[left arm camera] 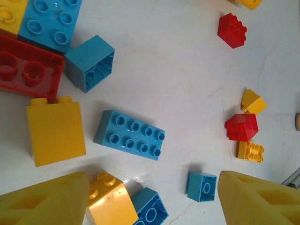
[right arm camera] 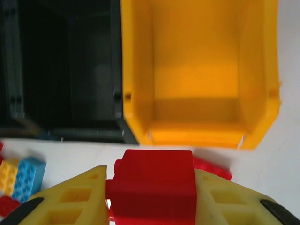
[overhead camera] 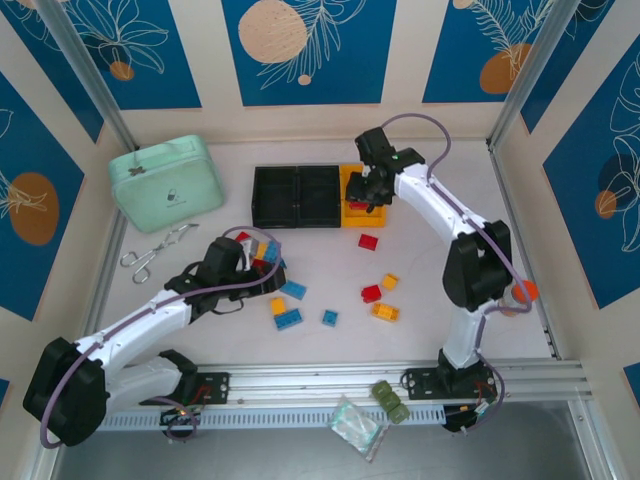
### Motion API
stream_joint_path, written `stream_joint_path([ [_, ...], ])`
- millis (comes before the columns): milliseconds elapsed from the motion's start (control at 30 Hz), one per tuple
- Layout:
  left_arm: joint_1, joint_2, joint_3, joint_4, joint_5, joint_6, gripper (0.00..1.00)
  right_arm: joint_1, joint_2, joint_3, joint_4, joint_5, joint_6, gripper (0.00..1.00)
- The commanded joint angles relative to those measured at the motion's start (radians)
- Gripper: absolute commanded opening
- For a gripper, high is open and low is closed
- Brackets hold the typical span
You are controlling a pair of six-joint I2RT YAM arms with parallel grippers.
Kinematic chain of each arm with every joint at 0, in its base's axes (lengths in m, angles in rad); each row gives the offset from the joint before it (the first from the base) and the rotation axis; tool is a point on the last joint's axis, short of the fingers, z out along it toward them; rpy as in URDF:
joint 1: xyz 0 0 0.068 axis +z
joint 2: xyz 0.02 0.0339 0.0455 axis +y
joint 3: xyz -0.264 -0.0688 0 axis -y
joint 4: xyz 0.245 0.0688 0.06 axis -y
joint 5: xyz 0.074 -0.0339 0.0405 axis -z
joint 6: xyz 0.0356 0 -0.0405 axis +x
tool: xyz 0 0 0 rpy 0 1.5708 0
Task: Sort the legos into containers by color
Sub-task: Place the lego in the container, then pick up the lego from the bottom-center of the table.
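The right gripper has its fingers clamped on a red brick. It sits square between the pads, over the inside of the yellow bin, near its front wall. A black bin joins that bin on the left, and the yellow one looks empty.

The step in hand looks like the drop — the question is which bin. Yellow probably wants this brick, so I would hold red over that one and keep it above the rim. Centre it over the floor, and then part the fingers; a release at the lip risks a bounce back onto the table. Another red piece lies on the table in front of the yellow bin, so dipping there is best avoided.

The left gripper hangs with fingers apart over the loose pile, gripping nothing — a yellow brick and a blue brick lie under it. More bricks are scattered on the table between the arms.
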Motion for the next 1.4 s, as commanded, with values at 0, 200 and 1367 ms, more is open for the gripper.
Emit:
stream_joint_path([
  [0, -0.019, -0.018, 0.033, 0.006, -0.008, -0.013, 0.73, -0.022, 0.106, 0.103, -0.066, 0.021, 0.019, 0.31],
  [200, -0.022, -0.017, 0.028, 0.002, -0.012, -0.011, 0.72, -0.049, 0.255, 0.252, -0.100, 0.043, 0.035, 0.31],
  [1367, -0.037, 0.004, 0.087, -0.105, -0.002, 0.033, 0.71, 0.041, -0.263, -0.260, 0.045, 0.002, 0.030, 0.67],
])
